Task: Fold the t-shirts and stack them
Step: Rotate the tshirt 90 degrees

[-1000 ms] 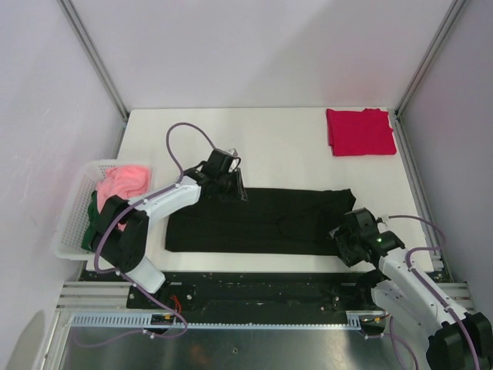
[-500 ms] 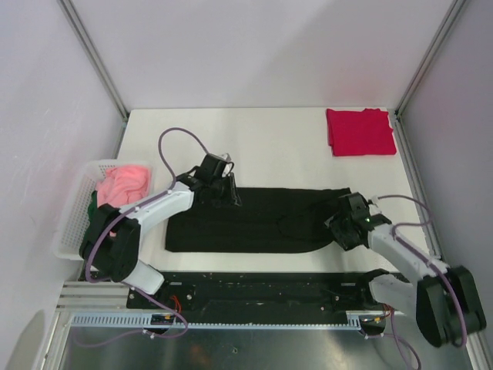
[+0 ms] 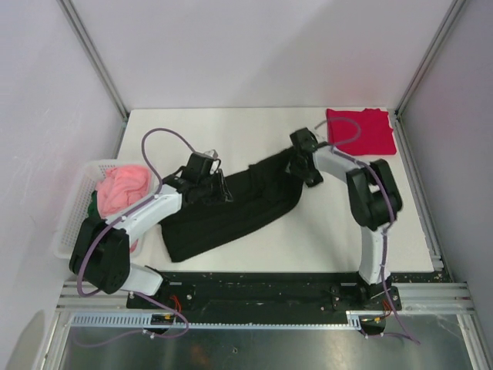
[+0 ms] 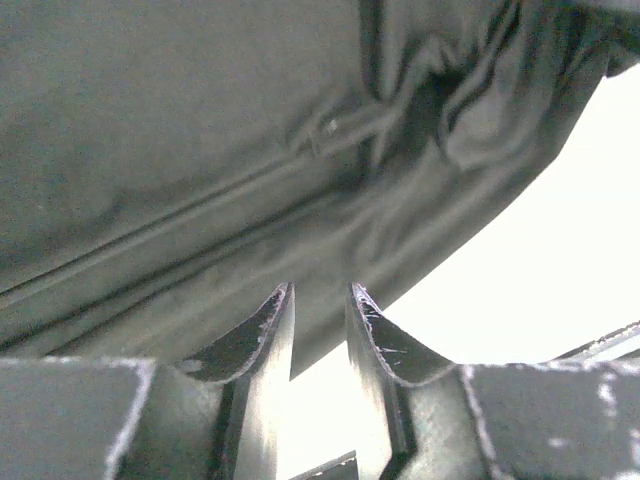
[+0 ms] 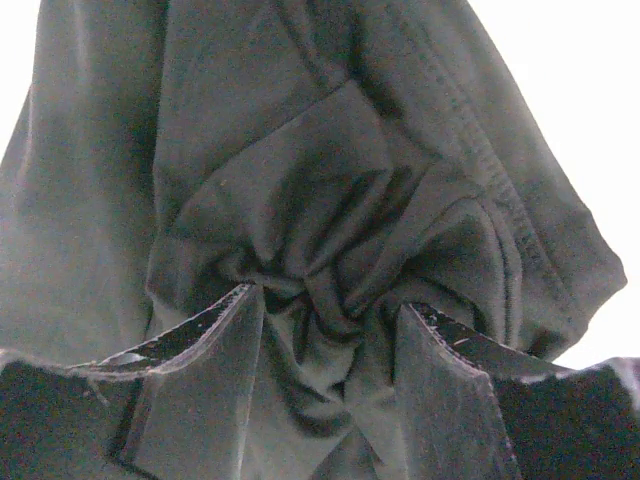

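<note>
Black t-shirt [image 5: 300, 190] wad inside right pincer [image 5: 325, 300]

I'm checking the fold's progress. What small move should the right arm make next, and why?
Probably carry the gripped end toward the back of the table. The right gripper pinches bunched cloth of the black shirt, which stretches diagonally across the table and is not yet folded in half, so the fold looks unfinished.
</note>
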{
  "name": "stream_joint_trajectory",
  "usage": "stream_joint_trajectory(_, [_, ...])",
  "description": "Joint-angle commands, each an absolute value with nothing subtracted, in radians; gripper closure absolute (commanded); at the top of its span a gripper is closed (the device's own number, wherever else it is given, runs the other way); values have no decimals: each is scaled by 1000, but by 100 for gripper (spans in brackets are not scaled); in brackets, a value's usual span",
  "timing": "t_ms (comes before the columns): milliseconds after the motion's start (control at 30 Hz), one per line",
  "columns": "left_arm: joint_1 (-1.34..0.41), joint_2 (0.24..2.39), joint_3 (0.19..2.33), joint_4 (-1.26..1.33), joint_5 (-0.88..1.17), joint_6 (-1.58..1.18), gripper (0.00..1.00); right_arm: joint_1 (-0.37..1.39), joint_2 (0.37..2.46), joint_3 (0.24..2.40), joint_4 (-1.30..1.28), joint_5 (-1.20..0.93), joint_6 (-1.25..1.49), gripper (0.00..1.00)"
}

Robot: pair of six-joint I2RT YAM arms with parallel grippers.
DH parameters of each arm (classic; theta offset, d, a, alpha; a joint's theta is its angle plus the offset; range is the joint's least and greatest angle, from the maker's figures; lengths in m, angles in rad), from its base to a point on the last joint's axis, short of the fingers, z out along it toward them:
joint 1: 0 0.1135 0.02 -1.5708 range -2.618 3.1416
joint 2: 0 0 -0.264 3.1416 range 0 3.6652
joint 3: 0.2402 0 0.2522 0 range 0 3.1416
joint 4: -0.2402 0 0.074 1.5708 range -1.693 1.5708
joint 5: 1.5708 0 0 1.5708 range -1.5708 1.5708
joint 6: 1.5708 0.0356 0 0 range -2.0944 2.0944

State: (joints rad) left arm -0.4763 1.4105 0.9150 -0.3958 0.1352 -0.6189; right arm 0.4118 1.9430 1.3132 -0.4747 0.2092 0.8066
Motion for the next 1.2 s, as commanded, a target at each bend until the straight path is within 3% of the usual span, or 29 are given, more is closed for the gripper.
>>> stream_joint_trajectory(0, [-464, 1384, 904, -398, 155, -584, 68, 364, 2220, 1710, -554, 236, 549, 44])
stream_joint_trajectory(167, [-464, 1433, 901, -398, 166, -574, 68, 298, 2604, 2395, -756, 248, 357, 37])
stream_joint_trajectory(267, [-463, 1448, 895, -399, 162, -569, 67, 255, 2694, 2605, -783, 202, 329, 29])
stream_joint_trajectory(500, [-469, 1484, 877, -401, 149, -570, 68, 217, 2429, 2233, -566, 61, 373, 24])
stream_joint_trajectory(833, [-522, 1543, 793, -400, -41, -612, 76, 209, 2198, 2033, -593, -20, 447, 26])
stream_joint_trajectory(1167, [-733, 1681, 838, -402, -48, -692, 81, 195, 1854, 1597, -508, -70, 501, 27])
